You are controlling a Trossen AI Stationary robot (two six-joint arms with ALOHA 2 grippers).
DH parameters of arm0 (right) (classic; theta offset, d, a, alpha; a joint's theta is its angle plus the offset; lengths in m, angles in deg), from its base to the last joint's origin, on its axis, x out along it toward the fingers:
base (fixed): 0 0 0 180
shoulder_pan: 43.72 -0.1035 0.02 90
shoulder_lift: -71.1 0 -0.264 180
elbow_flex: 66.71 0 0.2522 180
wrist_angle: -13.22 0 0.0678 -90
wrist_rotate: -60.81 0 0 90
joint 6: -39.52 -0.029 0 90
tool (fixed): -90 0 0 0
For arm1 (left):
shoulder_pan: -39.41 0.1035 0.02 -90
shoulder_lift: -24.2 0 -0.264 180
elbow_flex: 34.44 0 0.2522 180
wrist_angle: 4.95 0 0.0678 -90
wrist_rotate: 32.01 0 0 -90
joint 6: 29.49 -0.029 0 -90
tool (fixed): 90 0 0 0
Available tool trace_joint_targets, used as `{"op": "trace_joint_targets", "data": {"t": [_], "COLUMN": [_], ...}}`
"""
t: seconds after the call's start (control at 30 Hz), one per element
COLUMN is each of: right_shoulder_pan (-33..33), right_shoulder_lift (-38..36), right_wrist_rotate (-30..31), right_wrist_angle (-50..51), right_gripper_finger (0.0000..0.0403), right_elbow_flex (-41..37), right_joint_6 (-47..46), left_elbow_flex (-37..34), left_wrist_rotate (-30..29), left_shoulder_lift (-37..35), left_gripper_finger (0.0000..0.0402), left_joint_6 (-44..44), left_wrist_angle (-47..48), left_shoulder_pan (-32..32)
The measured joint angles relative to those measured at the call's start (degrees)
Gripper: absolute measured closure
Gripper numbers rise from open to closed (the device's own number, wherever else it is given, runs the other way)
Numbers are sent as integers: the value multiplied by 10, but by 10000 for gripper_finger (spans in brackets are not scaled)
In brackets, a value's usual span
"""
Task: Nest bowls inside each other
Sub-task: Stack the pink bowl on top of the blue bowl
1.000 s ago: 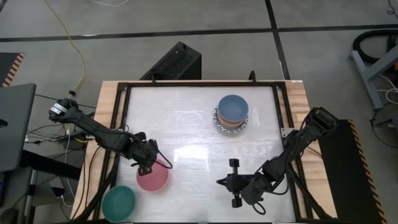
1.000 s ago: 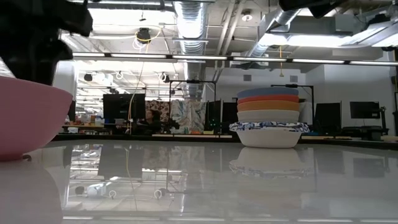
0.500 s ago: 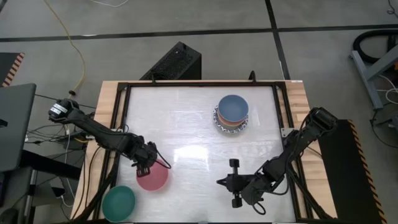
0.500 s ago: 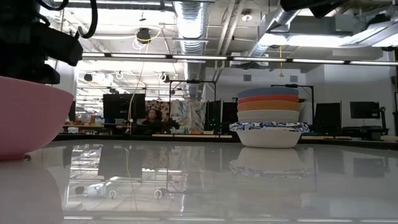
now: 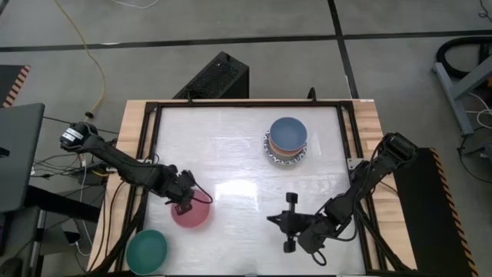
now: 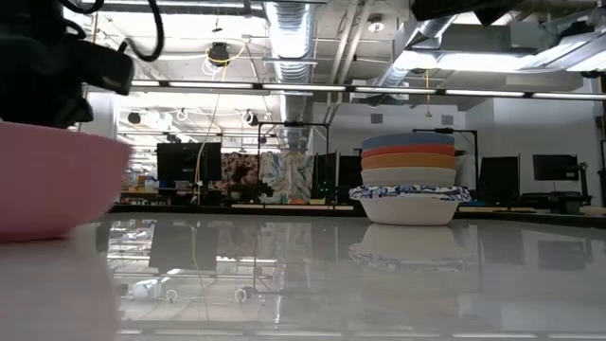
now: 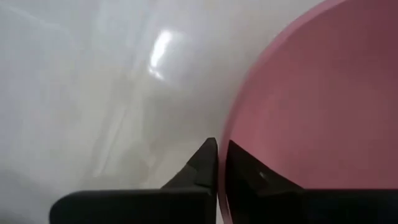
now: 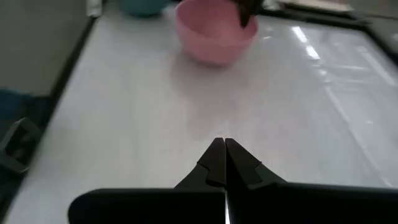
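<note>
Overhead looking down, table-level sideways, wrist close-ups, all sharing pink bowl (image 5: 190,215)

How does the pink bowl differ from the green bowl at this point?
The pink bowl has its rim pinched by the left pincer; the green bowl is touched by nothing. The pink bowl sits further in on the table; the green bowl sits at the near left corner. They differ in colour. Both are small round bowls, upright, empty, and outside the stack.
</note>
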Motion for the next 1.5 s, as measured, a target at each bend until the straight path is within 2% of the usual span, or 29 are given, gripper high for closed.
{"op": "trace_joint_targets", "data": {"t": [0.17,0.37,0.53,0.73,0.83,0.93,1.07,1.17,1.33,1.4,1.5], "right_shoulder_pan": [1,1,1,3,11,27,54,69,78,79,75], "right_shoulder_lift": [0,0,0,0,0,0,0,0,-1,-1,-1], "right_wrist_rotate": [89,190,279,362,391,397,371,365,373,372,372], "right_wrist_angle": [7,7,6,-3,-7,-7,-7,-10,-8,-8,-7], "right_gripper_finger": [394,394,394,394,394,394,394,384,352,347,345], "right_elbow_flex": [0,0,0,0,0,0,0,0,0,0,0], "right_joint_6": [-22,-27,-37,-37,-37,-37,-30,-13,5,13,18], "left_elbow_flex": [4,14,14,14,12,9,8,8,8,8,8], "left_wrist_rotate": [-121,-271,-400,-581,-631,-637,-615,-558,-406,-380,-384], "left_shoulder_lift": [0,1,1,1,1,1,1,1,1,1,1], "left_gripper_finger": [401,401,401,401,401,401,401,401,401,401,401], "left_joint_6": [41,19,-66,-221,-298,-341,-358,-386,-484,-519,-560], "left_wrist_angle": [-18,-100,-219,-376,-453,-503,-519,-532,-603,-644,-697], "left_shoulder_pan": [0,0,0,0,4,13,32,51,87,100,121]}}
